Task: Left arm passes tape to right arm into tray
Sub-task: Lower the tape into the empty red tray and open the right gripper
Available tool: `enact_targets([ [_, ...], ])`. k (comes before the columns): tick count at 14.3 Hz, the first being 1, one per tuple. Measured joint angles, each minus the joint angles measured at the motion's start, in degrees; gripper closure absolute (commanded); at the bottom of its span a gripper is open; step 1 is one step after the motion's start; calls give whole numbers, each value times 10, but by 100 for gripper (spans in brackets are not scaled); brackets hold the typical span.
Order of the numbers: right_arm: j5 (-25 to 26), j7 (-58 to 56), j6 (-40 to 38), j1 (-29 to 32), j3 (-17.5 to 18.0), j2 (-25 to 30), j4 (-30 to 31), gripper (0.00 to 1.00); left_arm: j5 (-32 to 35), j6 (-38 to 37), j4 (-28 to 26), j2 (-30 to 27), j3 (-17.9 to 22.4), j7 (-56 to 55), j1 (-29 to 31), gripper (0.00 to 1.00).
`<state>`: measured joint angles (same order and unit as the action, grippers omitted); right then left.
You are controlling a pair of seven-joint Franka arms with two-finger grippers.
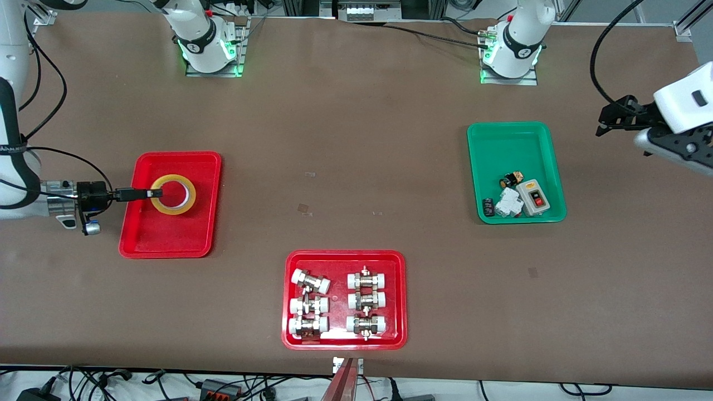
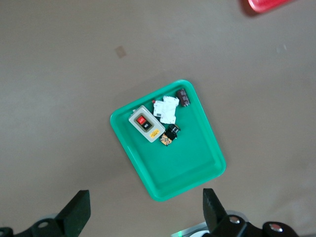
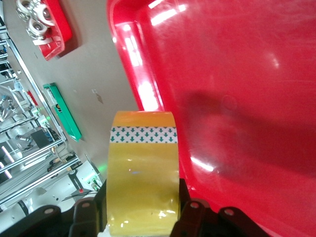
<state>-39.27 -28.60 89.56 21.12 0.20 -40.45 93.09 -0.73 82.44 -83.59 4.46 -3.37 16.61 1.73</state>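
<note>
The yellow tape (image 1: 173, 194) is held flat over the red tray (image 1: 167, 245), at the right arm's end of the table. My right gripper (image 1: 156, 193) reaches in level from that end and is shut on the roll's edge. In the right wrist view the tape (image 3: 143, 173) fills the space between the fingers (image 3: 190, 217), with the tray (image 3: 237, 98) below it. I cannot tell whether the roll touches the tray floor. My left gripper (image 1: 602, 125) hangs high over the left arm's end of the table, open and empty (image 2: 145, 212).
A green tray (image 1: 515, 139) with small electrical parts lies below the left gripper and also shows in the left wrist view (image 2: 192, 168). A wider red tray (image 1: 344, 262) with several white-capped metal fittings sits near the front edge.
</note>
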Motion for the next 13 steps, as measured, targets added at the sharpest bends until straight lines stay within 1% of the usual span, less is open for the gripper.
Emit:
enact_targets([
  [2, 3, -7, 8, 0, 1, -12, -1, 55, 0, 2, 0, -22, -1, -34, 4, 0],
  [3, 5, -7, 18, 0, 2, -15, -1, 52, 0, 1, 0, -36, -8, -41, 7, 0],
  [4, 6, -7, 25, 0, 2, -18, -1, 47, 0, -2, -1, -50, -21, -52, 11, 0],
  [5, 6, -7, 30, 0, 2, -21, -2, 30, 1, -9, -5, -63, -36, -80, 16, 0],
  [6, 7, -7, 32, 0, 2, -23, -2, 0, 1, -14, -13, -74, -49, -115, 20, 0],
  [8, 7, -7, 32, 0, 3, -25, -2, 0, 2, -15, -32, -88, -74, -175, 27, 0],
  [9, 7, -8, 32, 0, 4, -25, -2, 0, 4, -13, -38, -92, -81, -187, 27, 0],
  [11, 11, -15, 31, 0, 6, -25, -2, 0, 6, 0, -42, -94, -81, -186, 28, 0],
  [13, 38, -23, 34, -3, 9, -25, -2, 0, 7, 8, -46, -93, -68, -170, 33, 0],
])
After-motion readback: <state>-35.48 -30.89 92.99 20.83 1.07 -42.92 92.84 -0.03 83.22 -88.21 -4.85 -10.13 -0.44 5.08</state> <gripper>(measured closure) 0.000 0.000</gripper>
